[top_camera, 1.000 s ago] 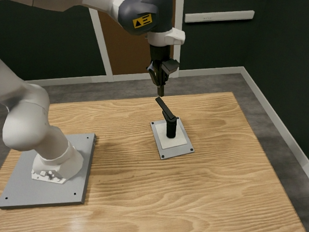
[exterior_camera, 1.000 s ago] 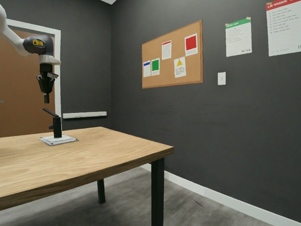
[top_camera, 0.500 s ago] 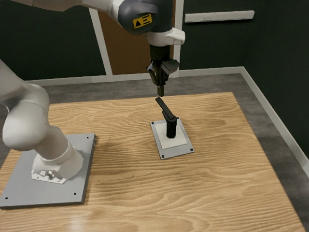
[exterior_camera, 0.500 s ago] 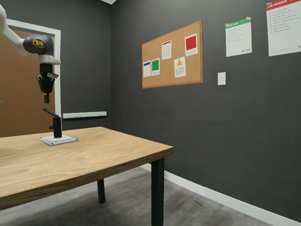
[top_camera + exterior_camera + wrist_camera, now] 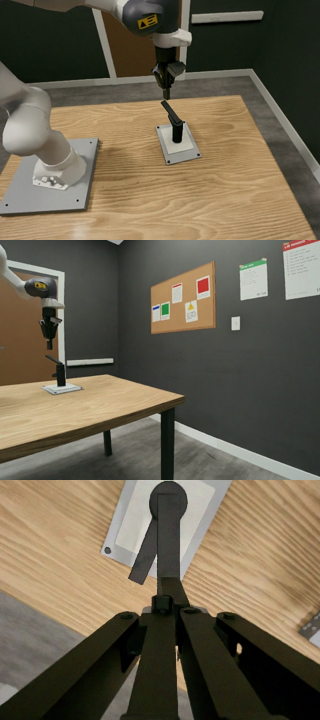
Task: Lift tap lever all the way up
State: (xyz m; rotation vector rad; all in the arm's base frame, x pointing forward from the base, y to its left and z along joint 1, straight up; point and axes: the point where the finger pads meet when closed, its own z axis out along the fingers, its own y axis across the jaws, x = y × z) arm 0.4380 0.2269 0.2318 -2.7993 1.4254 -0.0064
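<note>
Lever (image 5: 171, 111) slants up just below the gripper (image 5: 166, 96), whose fingers are pressed together on nothing and hang clear above its tip, likely poised to nudge rather than grasp.

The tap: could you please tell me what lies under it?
The tap stands on a white pad set in a grey plate bolted to the table. The pad directly beneath its foot is covered.

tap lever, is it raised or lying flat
Raised: the lever slopes upward from the tap body. The shut end effector hangs above it, apart, holding nothing.
</note>
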